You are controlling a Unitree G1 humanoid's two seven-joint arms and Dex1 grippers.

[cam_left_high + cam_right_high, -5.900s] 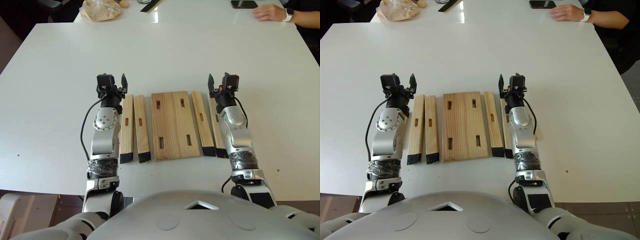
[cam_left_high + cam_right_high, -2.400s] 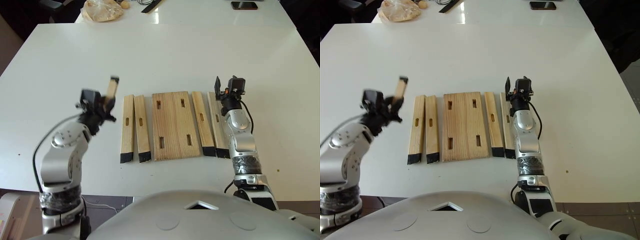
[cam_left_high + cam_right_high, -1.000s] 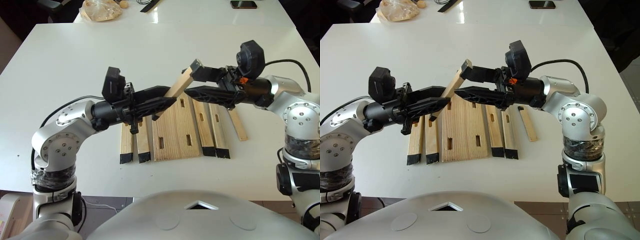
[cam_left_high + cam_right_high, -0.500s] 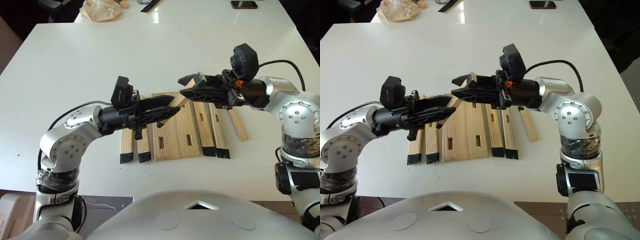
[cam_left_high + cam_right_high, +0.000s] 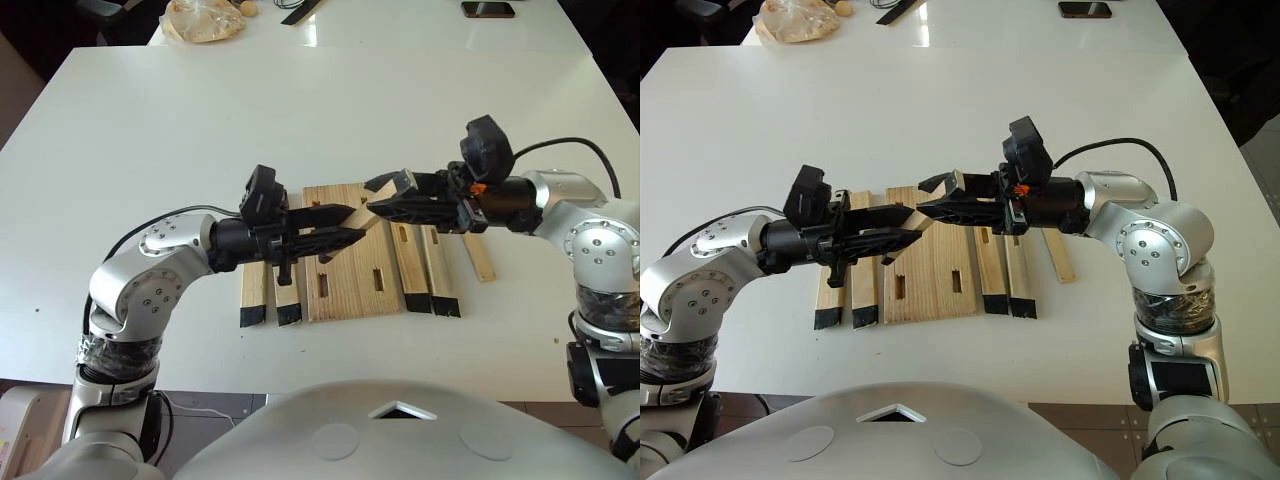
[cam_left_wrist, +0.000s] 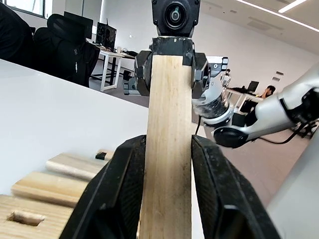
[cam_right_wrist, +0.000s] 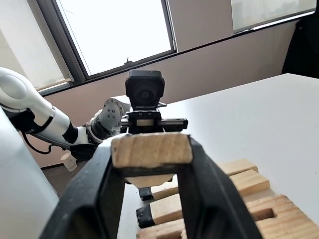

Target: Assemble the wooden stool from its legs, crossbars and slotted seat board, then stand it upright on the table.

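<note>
Right now we have the crossbar (image 6: 168,94) held in the air at the middle of the head view, tilted, well above the upper part of the seat board (image 5: 350,292). The left gripper (image 6: 167,149) is closed on the lower end, a finger tight against each side. The right gripper (image 7: 151,154) is clamped over the upper end.

The board lies flat on the bench (image 5: 300,100). Two slotted legs (image 5: 270,285) lie beside it on the left of the frame and two more (image 5: 422,272) on the right. A second crossbar (image 5: 478,255) lies at an angle just beyond the right pair.

We read this as a hand-over or regrasp of the crossbar, with no joint made yet. To do it well, we should let only one gripper loosen at a time, and only once the other plainly bears the bar. If both pull while clamped, the bar may twist or slip. The gripper that ends up with the bar should grip away from the tip, so a free end is left to enter a leg slot. We should also hold it clear of the board, so the loose parts below are not knocked.
</note>
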